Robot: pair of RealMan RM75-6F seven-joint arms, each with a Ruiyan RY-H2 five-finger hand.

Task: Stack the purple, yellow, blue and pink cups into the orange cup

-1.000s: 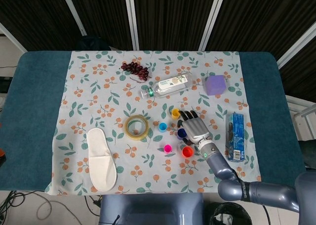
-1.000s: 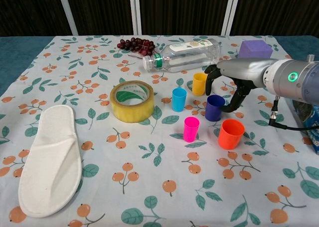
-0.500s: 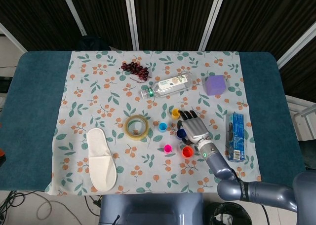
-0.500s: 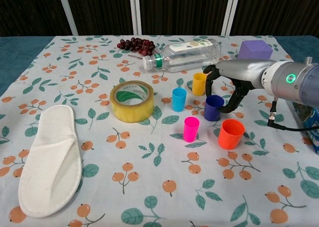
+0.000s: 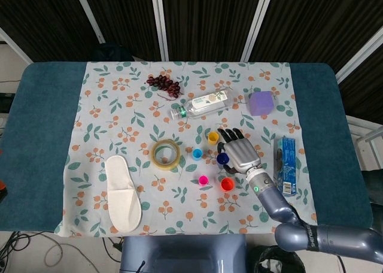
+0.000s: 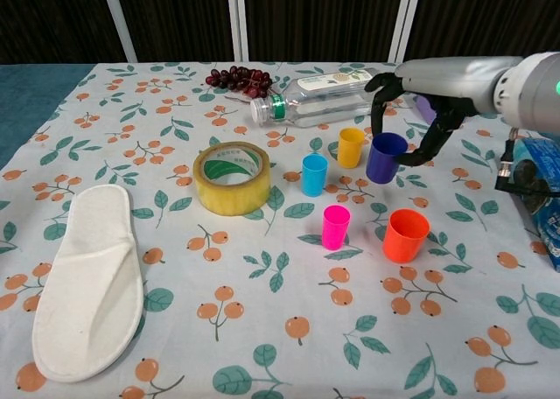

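Purple cup [image 6: 386, 157] pinched in the right hand [image 6: 422, 110], lifted clear of the table [image 5: 42, 135].
Thumb and fingers clamp its sides; it hangs above and behind the orange cup [image 6: 406, 235]. Five cups in all, one per colour: yellow cup [image 6: 350, 147], blue cup [image 6: 314, 174] and pink cup [image 6: 335, 227] stand upright nearby.

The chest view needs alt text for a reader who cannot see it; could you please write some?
The right hand holds the purple cup lifted above a floral tablecloth, behind the orange cup. Yellow cup, blue cup and pink cup stand nearby, with a tape roll and white slipper further left.
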